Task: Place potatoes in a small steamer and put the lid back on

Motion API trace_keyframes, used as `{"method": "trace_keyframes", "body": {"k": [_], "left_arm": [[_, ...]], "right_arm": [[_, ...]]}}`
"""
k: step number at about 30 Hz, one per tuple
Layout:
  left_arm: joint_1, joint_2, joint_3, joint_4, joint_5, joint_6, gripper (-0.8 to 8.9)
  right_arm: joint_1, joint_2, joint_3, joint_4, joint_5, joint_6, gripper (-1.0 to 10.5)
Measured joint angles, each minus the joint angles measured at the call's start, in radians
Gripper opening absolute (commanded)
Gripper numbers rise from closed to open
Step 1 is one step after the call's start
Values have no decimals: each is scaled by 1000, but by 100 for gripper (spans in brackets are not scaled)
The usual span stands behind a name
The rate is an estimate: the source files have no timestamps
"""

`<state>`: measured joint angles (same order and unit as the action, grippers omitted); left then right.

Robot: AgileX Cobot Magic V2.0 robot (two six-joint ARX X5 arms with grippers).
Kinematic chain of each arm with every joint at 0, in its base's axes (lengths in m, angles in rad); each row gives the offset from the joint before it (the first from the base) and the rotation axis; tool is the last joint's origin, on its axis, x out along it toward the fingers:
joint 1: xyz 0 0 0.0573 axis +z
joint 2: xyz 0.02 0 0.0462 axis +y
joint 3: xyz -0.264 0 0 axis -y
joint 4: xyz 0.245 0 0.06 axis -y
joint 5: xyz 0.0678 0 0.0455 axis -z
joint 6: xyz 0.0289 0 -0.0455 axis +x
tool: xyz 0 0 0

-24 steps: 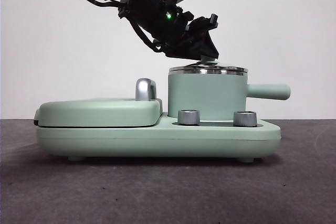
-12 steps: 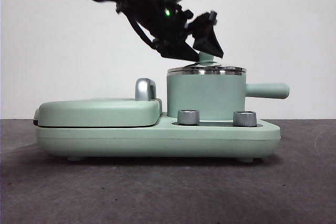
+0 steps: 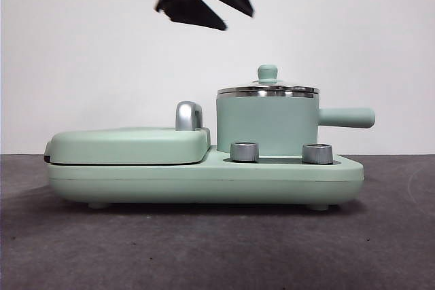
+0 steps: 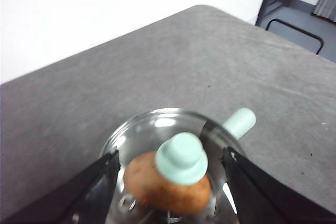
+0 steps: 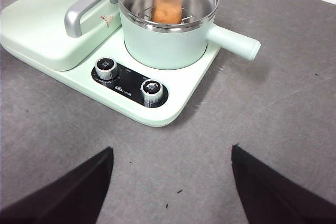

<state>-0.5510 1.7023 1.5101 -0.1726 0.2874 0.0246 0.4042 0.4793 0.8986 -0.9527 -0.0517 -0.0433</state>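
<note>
The small steamer [image 3: 266, 123] stands on the right half of the mint-green cooker, its side handle [image 3: 348, 117] pointing right. The glass lid [image 3: 268, 89] sits on its steel rim, knob [image 3: 267, 73] free. Through the glass the orange-brown potato [image 4: 152, 183] lies inside the pot, also seen as the potato [image 5: 167, 8] in the right wrist view. My left gripper [image 3: 238, 21] hangs open well above and left of the knob, holding nothing; in its own view the left gripper [image 4: 170, 154] frames the lid from above. My right gripper [image 5: 172, 150] is open over bare table in front of the cooker.
The cooker base [image 3: 204, 178] carries a flat hinged griddle cover [image 3: 129, 144] with a chrome handle [image 3: 188, 115] on the left. Two steel dials [image 3: 245, 151] [image 3: 317, 153] sit in front of the pot. Grey table surrounds it; a white wall stands behind.
My left gripper opened off the lid's knob and rose up and to the left. The lid stays seated on the steamer.
</note>
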Motion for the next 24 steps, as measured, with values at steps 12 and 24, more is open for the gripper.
{"method": "trace_keyframes", "body": {"k": [12, 24], "left_arm": [[97, -226, -145, -97, 0, -14, 316], [163, -583, -481, -109, 0, -53, 316]], "right_arm": [[0, 0, 0, 0, 0, 0, 349], [0, 0, 0, 0, -2, 24, 349]]}}
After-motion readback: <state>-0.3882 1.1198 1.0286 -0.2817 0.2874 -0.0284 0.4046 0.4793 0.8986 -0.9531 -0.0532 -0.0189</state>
